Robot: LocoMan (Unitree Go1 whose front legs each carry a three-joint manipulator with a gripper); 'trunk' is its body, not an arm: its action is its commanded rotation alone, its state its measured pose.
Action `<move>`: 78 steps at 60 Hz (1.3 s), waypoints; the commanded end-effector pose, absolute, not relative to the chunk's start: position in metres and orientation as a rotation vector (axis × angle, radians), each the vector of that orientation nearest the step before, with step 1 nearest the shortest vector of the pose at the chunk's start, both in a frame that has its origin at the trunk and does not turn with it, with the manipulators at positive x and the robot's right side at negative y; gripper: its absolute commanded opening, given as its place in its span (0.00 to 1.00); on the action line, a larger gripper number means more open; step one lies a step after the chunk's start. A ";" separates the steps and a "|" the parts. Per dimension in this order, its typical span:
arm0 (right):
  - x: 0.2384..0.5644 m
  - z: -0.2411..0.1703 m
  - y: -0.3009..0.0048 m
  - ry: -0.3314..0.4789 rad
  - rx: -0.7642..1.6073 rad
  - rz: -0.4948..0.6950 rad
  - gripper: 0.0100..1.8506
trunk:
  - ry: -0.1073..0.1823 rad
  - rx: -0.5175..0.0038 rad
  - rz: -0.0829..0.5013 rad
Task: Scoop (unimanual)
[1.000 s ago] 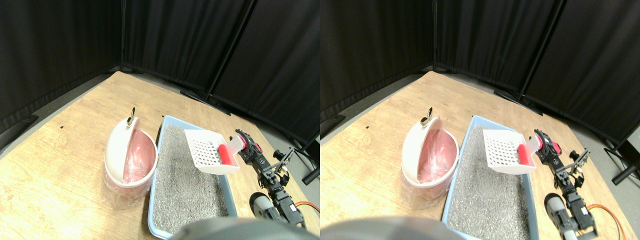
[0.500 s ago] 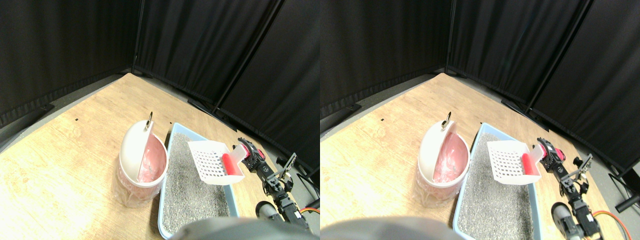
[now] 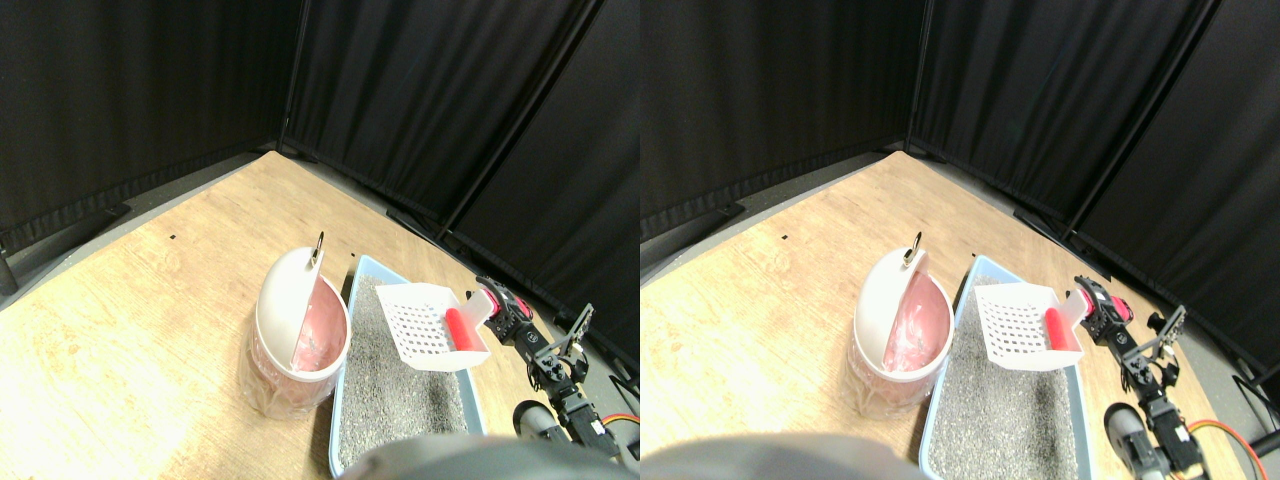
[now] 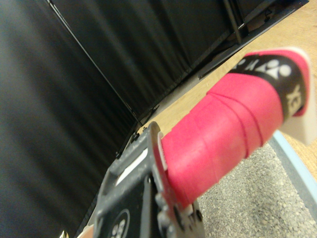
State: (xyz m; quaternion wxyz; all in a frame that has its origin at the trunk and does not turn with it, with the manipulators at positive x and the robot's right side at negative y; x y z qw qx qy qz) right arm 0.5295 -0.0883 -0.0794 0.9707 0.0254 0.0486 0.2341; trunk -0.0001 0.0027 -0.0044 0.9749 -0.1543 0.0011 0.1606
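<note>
Wrist view first: nearest to us, the dark frame of our right gripper (image 4: 148, 198) presses against the thick red-wrapped handle (image 4: 233, 129) of the scoop. A black band with white lettering circles the handle near its far end, and the white plastic of the scoop shows past it. We cannot see the gap between the jaws here, so from this view alone we cannot say how wide they stand. Beneath the handle lies grey litter (image 4: 247, 198), bordered by the pale blue rim of the litter tray (image 4: 297, 168).

Turning to the stereo pair view, our right manipulator rises from the lower right, and its gripper (image 3: 497, 306) closes on the handle end of the white slotted scoop (image 3: 425, 325). We hold the scoop in the air above the far right part of the litter tray (image 3: 345, 400), with its perforated face towards the camera and the red handle (image 3: 460, 328) at its right edge. The tray is filled with grey litter (image 3: 390, 400) and sits on the wooden floor (image 3: 130, 330).

Just left of the tray, touching or nearly touching its rim, stands the white bin (image 3: 285, 300) with a pink liner (image 3: 322, 335). Its swing lid is tipped open, and a small metal ring (image 3: 318, 246) stands at the lid's far edge.

Farthest back, black curtains (image 3: 400, 90) close off the floor.
</note>
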 end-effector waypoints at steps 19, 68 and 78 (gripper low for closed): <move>0.538 -0.069 -0.066 0.103 -0.021 0.529 0.02 | -0.008 -0.316 0.346; 0.535 -0.057 -0.037 0.244 -0.255 0.503 0.02 | -0.018 -0.325 0.369; 0.535 -0.053 -0.036 0.323 -0.266 0.498 0.02 | -0.018 -0.324 0.365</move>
